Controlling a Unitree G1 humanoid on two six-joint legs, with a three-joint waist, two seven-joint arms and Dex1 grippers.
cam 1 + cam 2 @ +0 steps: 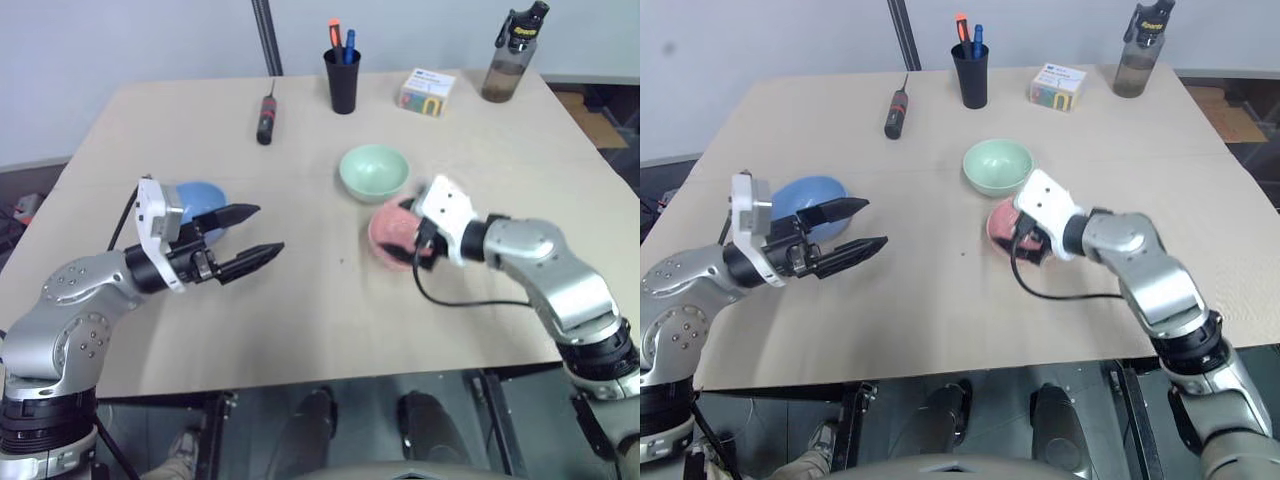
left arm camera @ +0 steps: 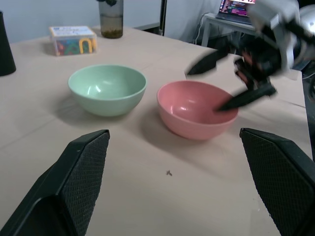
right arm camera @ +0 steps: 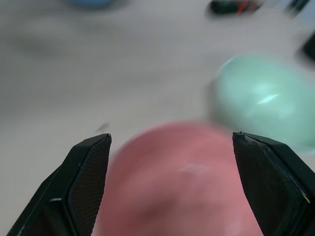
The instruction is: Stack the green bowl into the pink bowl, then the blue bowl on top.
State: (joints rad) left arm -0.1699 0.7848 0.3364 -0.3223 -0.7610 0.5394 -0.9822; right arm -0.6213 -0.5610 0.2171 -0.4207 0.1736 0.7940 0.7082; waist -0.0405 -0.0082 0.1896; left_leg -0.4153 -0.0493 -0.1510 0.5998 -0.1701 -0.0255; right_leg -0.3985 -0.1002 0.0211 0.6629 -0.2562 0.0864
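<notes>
The pink bowl (image 1: 385, 232) stands upright near the table's middle right, and the green bowl (image 1: 374, 170) stands just behind it, a small gap between them. My right gripper (image 2: 206, 91) hovers over the pink bowl's near rim, open, nothing between its fingers. The same bowl lies just below those fingers in the right wrist view (image 3: 187, 191). The blue bowl (image 1: 202, 200) sits at the left, partly hidden behind my left gripper (image 1: 270, 228). That gripper is open, held level above the table, pointing toward the two bowls.
Along the table's far edge are a dark screwdriver (image 1: 265, 118), a black cup of pens (image 1: 342, 78), a small white box (image 1: 427, 92) and a drink bottle (image 1: 510, 55). Bare tabletop (image 1: 320, 310) lies between my arms.
</notes>
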